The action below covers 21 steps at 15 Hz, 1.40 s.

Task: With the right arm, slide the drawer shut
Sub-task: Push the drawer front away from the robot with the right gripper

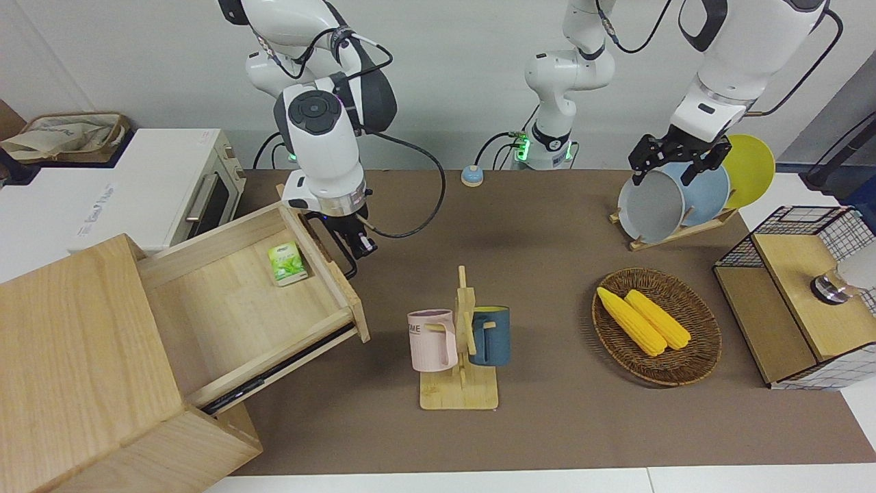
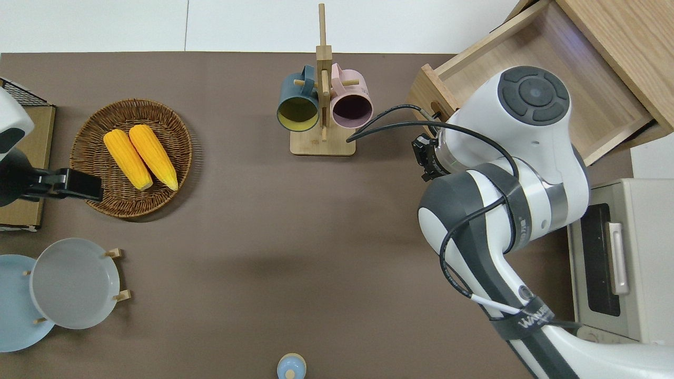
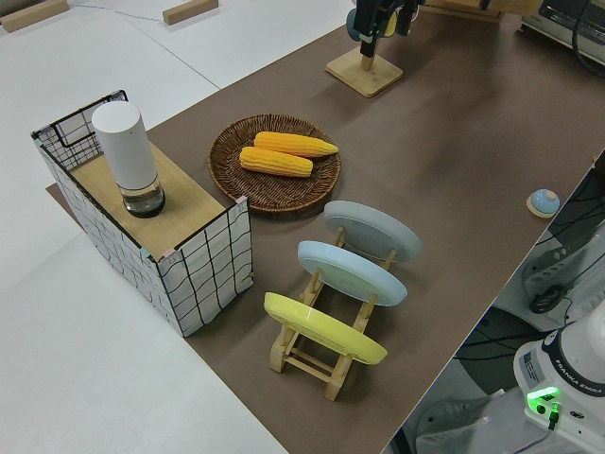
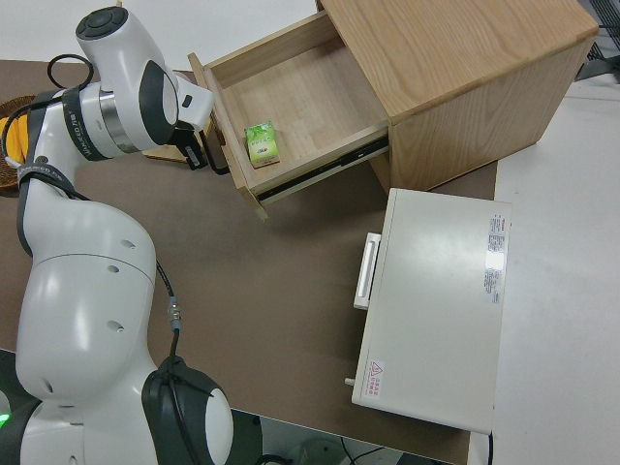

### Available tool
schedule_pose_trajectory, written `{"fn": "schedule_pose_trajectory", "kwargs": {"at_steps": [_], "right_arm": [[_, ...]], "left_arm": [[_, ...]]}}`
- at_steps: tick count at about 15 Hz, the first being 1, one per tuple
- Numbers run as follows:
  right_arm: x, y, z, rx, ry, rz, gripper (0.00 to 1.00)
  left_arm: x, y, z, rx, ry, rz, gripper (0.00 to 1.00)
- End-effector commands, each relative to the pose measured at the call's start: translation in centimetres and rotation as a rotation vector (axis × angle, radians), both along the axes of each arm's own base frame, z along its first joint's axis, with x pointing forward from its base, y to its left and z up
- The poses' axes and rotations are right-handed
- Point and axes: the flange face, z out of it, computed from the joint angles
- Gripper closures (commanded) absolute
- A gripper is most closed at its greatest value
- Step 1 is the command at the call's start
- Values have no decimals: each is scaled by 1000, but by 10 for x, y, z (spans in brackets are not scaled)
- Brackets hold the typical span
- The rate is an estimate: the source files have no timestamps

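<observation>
The drawer [image 1: 233,301] [image 2: 526,42] [image 4: 291,92] stands pulled far out of the pale wooden cabinet [image 1: 75,342] [image 4: 455,58], toward the middle of the table. A small green packet [image 1: 287,263] [image 4: 262,143] lies inside it. My right gripper [image 1: 359,243] [image 4: 197,155] sits low at the drawer's front panel, beside the black loop handle [image 4: 221,160]. Whether it touches the handle cannot be told. In the overhead view the right arm's wrist [image 2: 532,105] hides part of the drawer. The left arm is parked, its gripper [image 1: 674,168] open.
A white toaster oven [image 1: 171,185] [image 4: 436,310] stands beside the cabinet, nearer to the robots. A mug rack [image 1: 462,329] with two mugs is mid-table. A basket of corn [image 1: 657,325], a plate rack [image 1: 677,198] and a wire box [image 1: 794,294] are at the left arm's end.
</observation>
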Motion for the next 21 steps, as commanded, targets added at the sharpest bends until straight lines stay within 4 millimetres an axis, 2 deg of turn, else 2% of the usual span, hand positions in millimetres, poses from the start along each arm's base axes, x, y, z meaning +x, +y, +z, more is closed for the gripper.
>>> {"fn": "schedule_pose_trajectory", "kwargs": {"at_steps": [1, 7, 11, 15, 21], "right_arm": [[7, -7, -9, 14, -1, -34, 1000], [24, -34, 0, 12, -30, -60, 1000], [33, -50, -1, 3, -39, -35, 1000], [44, -82, 1, -26, -55, -4, 1000], [61, -122, 15, -43, -99, 31, 1000]], "left_arm": [[2, 1, 3, 16, 6, -11, 7], [2, 1, 4, 16, 5, -11, 7], [2, 1, 3, 16, 6, -11, 7], [2, 1, 4, 16, 5, -9, 7], [2, 1, 4, 16, 5, -11, 7]]}}
